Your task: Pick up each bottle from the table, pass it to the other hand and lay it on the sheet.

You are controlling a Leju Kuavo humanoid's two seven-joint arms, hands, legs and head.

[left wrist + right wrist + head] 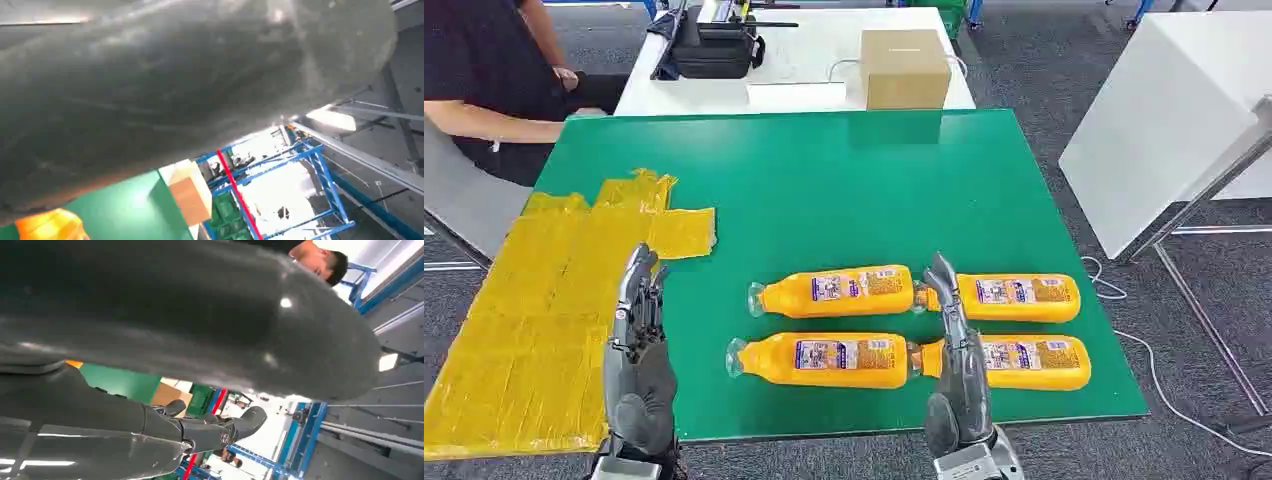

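Note:
Several orange bottles lie on their sides on the green table (844, 180), in two rows: a far left bottle (834, 291), a far right bottle (1009, 297), a near left bottle (819, 360) and a near right bottle (1014, 362). A yellow sheet (534, 310) covers the table's left edge. My right hand (956, 360) is open with fingers straight, hovering between the left and right bottles and holding nothing. Just as empty, my left hand (637, 350) is stretched open at the sheet's right edge. An orange bottle (50, 226) shows in the left wrist view beside my left hand (175, 90).
A cardboard box (905, 67) and a black bag (714, 45) sit on the white table behind. A person in black (484, 80) sits at the far left. A white board (1164, 120) leans at the right, with a cable (1154, 360) on the floor.

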